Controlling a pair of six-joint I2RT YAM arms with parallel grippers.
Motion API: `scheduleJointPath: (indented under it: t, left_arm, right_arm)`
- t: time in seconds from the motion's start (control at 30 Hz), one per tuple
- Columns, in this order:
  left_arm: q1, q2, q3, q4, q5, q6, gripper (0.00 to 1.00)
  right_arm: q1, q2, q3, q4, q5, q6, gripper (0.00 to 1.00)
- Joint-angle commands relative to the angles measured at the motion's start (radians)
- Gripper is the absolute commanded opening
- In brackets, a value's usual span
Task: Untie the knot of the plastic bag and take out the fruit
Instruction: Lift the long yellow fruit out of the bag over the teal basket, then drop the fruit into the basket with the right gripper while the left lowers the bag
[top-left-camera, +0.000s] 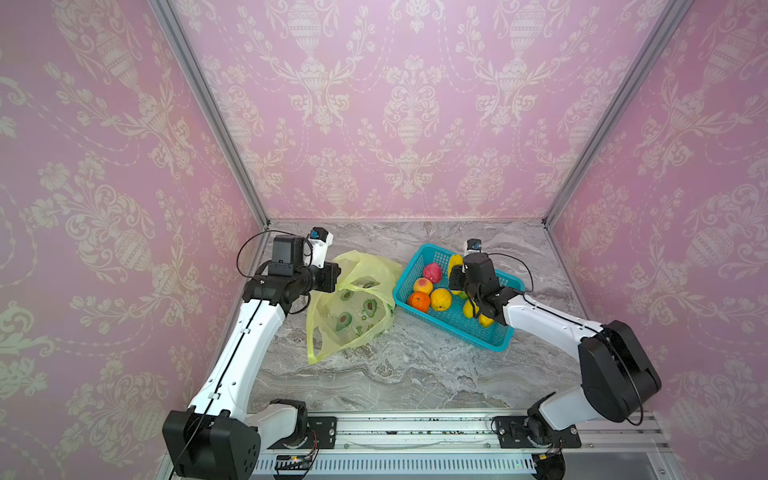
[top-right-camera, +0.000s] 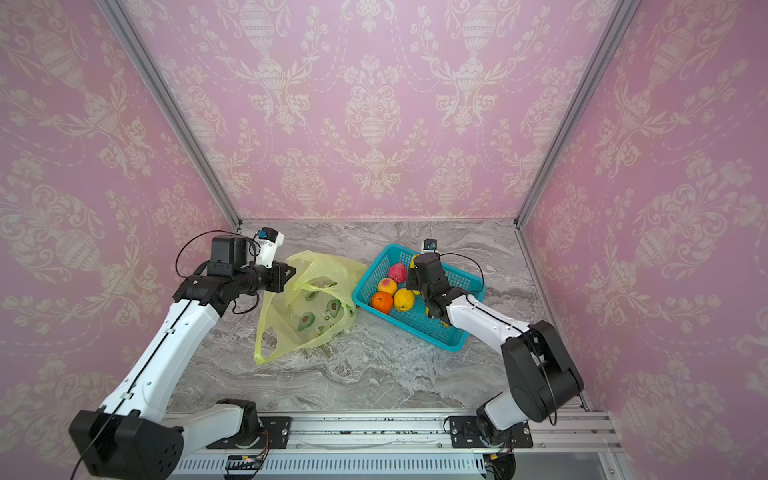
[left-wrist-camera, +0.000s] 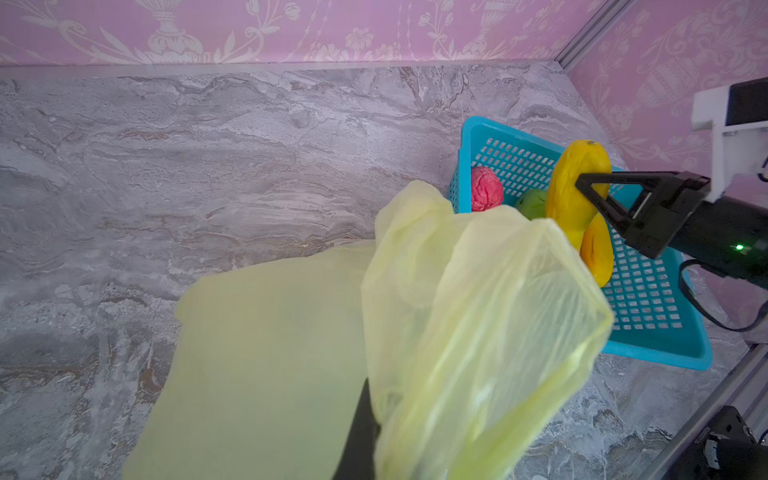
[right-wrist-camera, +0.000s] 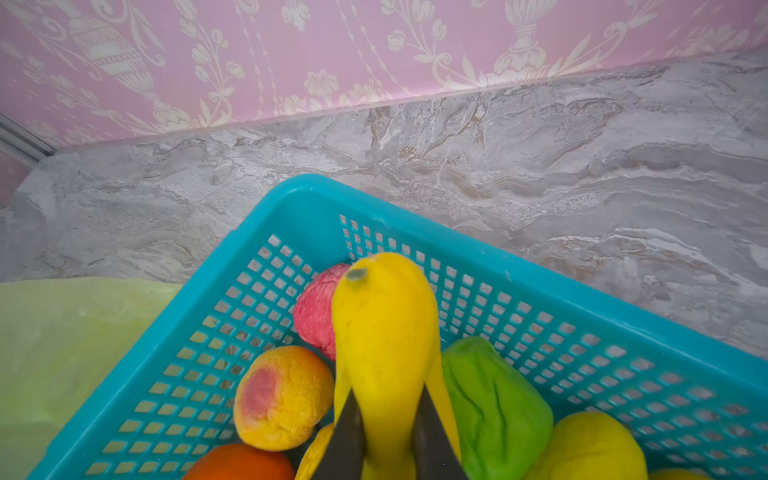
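A grey, veined stone-look tabletop (top-left-camera: 415, 374) forms the floor of a booth walled in pink wallpaper (top-left-camera: 415, 104) with cream urn-and-flower patterns. Bare metal posts (top-left-camera: 208, 112) run up the back corners. A metal rail (top-left-camera: 415, 432) crosses the 6 o'clock edge and carries both arm bases.

In both top views the plastic bag (top-left-camera: 357, 320) lies slack at 9 o'clock of the table's middle, avocado prints up. One loop handle (top-left-camera: 311, 353) trails loose at its 7 o'clock end. The left gripper (top-left-camera: 337, 274) is pinched fully closed on the bag's 11 o'clock edge and holds that part up off the table.

The basket (top-left-camera: 453, 324) sits at 2 o'clock, just beside the bag, and the fruit (top-left-camera: 422, 286) is in it. A pink-red ball (top-left-camera: 432, 272), a peach (right-wrist-camera: 282, 399), an orange (top-left-camera: 419, 301) and a yellow citrus (top-left-camera: 440, 299) line its 9 o'clock side. A green one (right-wrist-camera: 494, 399) lies mid-basket, and two mangoes (top-left-camera: 468, 309) lie toward 5 o'clock.

The right gripper (right-wrist-camera: 388, 419), parted only narrowly, clamps a bunch of bananas between its fingers. The bunch's stem end is up, at the basket's 12 o'clock. Whether its lower end touches anything I cannot tell.
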Motion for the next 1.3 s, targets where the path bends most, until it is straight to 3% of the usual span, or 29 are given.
scheduleJointPath:
  t: [0.0, 0.13, 0.3, 0.63, 0.83, 0.97, 1.03, 1.27]
  left_arm:
    - [0.012, 0.001, 0.027, -0.022, 0.002, -0.02, 0.0]
    - [0.017, -0.001, 0.029, -0.019, 0.0, -0.026, 0.0]
    - [0.044, 0.023, 0.071, -0.013, -0.023, -0.046, 0.0]
    - [0.065, 0.206, 0.336, 0.03, 0.014, -0.223, 0.0]
    - [0.071, 0.293, 0.429, 0.113, 0.013, -0.3, 0.0]
    - [0.09, 0.334, 0.454, 0.155, -0.011, -0.294, 0.0]
    - [0.1, 0.358, 0.461, 0.17, -0.009, -0.3, 0.0]
    - [0.11, 0.407, 0.411, 0.24, 0.004, -0.307, 0.0]
  right_arm:
    - [0.011, -0.105, -0.011, -0.111, 0.006, 0.04, 0.0]
    - [0.031, -0.152, -0.066, -0.183, -0.016, 0.069, 0.0]
    - [0.045, -0.119, -0.19, -0.089, -0.053, 0.109, 0.0]
    - [0.058, 0.044, -0.102, -0.11, -0.056, 0.074, 0.02]
    - [0.058, 0.078, -0.089, -0.092, -0.066, 0.057, 0.26]
    - [0.058, 0.058, -0.108, -0.065, -0.089, 0.042, 0.56]
    - [0.058, 0.04, -0.127, -0.04, -0.1, 0.033, 0.65]
    - [0.058, -0.031, -0.188, 0.016, -0.116, 0.01, 0.79]
